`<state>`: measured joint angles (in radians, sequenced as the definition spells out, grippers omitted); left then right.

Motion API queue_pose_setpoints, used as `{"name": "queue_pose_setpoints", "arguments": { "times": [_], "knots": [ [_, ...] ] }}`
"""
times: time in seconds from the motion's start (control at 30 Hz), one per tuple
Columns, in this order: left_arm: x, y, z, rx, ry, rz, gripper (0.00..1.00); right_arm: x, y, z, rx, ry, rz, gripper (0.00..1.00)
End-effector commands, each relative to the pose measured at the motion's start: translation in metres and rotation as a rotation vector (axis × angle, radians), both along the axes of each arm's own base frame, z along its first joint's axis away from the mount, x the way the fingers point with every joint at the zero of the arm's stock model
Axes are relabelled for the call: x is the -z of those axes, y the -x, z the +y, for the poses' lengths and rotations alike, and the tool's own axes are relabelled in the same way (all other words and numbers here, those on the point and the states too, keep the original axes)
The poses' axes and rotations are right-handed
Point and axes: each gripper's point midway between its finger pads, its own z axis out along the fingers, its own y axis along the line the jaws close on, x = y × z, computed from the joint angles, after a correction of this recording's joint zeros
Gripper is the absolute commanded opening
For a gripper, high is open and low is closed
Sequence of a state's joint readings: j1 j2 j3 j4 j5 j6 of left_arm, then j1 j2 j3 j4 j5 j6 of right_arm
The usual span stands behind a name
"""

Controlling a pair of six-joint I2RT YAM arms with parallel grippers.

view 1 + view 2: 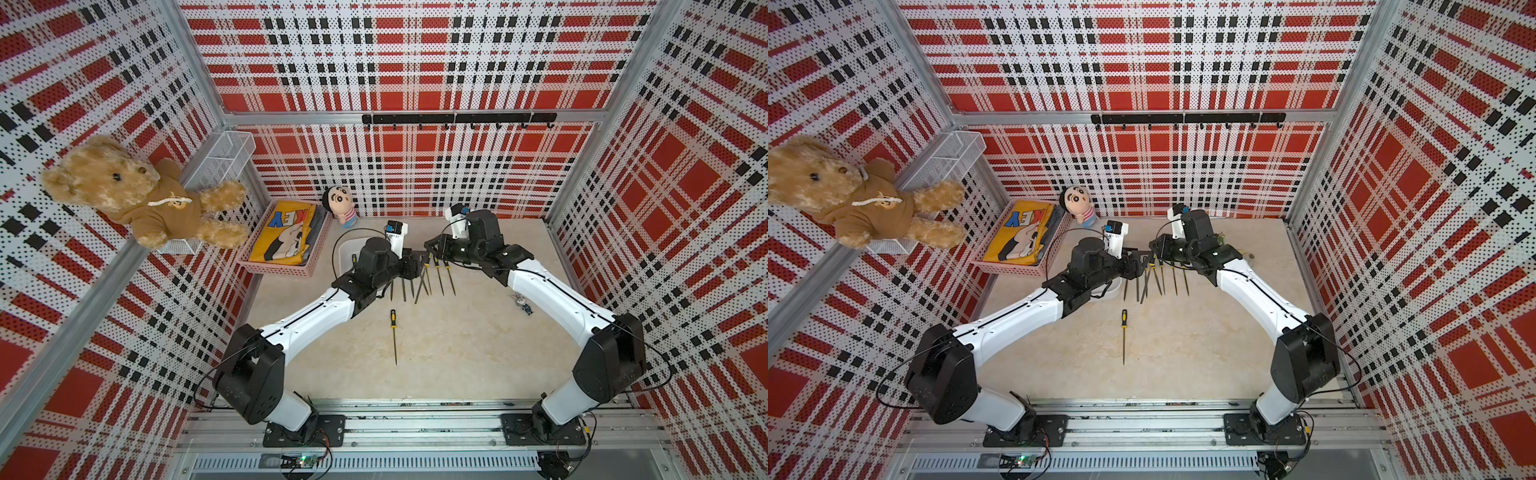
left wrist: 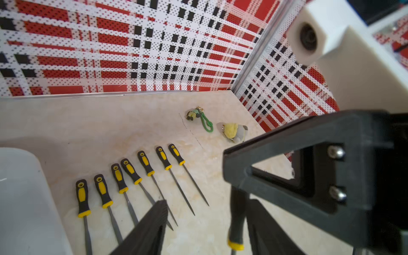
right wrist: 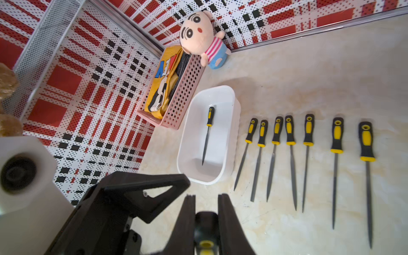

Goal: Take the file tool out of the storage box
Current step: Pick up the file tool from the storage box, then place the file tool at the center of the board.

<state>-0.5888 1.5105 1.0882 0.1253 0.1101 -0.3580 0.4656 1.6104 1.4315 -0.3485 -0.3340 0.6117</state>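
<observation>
My right tool (image 3: 206,198) grips a file (image 3: 205,229) by its handle above the desk (image 3: 309,66), my left tool (image 2: 207,202) spread wide around it.

A robot lab cell: plaid perforated panels (image 1: 415,58), aluminium framing (image 1: 291,118), a rail (image 1: 415,424) carrying two arms (image 1: 309,313)

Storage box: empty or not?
Not empty. The right wrist view shows one file lying flat on the floor of the storage box.
</observation>
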Motion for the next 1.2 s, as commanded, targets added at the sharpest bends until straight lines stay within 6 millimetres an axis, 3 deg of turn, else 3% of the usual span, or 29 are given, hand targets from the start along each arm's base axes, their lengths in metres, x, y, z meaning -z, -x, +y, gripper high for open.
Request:
{"name": "queue_pose_setpoints", "arguments": {
  "times": [0.0,0.17,0.37,0.67,0.87,0.97,1.17],
  "knots": [
    [-0.004,-0.012,0.031,-0.128,0.0,-0.005,0.72,0.027,-0.005,-0.02,0.006,0.119,0.056,0.0],
    [-0.004,-0.021,0.069,-0.232,0.033,0.008,0.72,0.075,0.0,-0.02,-0.035,0.209,0.182,0.0],
    [-0.01,-0.021,0.093,-0.276,0.029,-0.002,0.72,0.131,0.016,0.004,-0.1,0.284,0.32,0.0],
    [0.005,-0.007,0.102,-0.293,0.018,0.035,0.72,0.163,0.021,0.042,-0.137,0.352,0.41,0.0],
    [0.013,-0.003,0.104,-0.298,0.011,0.055,0.72,0.174,0.046,0.068,-0.201,0.354,0.456,0.0],
    [0.017,-0.004,0.105,-0.3,0.007,0.064,0.72,0.188,0.061,0.08,-0.212,0.354,0.521,0.0],
    [0.02,-0.005,0.101,-0.296,0.009,0.077,0.72,0.213,0.071,0.087,-0.227,0.353,0.592,0.0]
  ]
}}
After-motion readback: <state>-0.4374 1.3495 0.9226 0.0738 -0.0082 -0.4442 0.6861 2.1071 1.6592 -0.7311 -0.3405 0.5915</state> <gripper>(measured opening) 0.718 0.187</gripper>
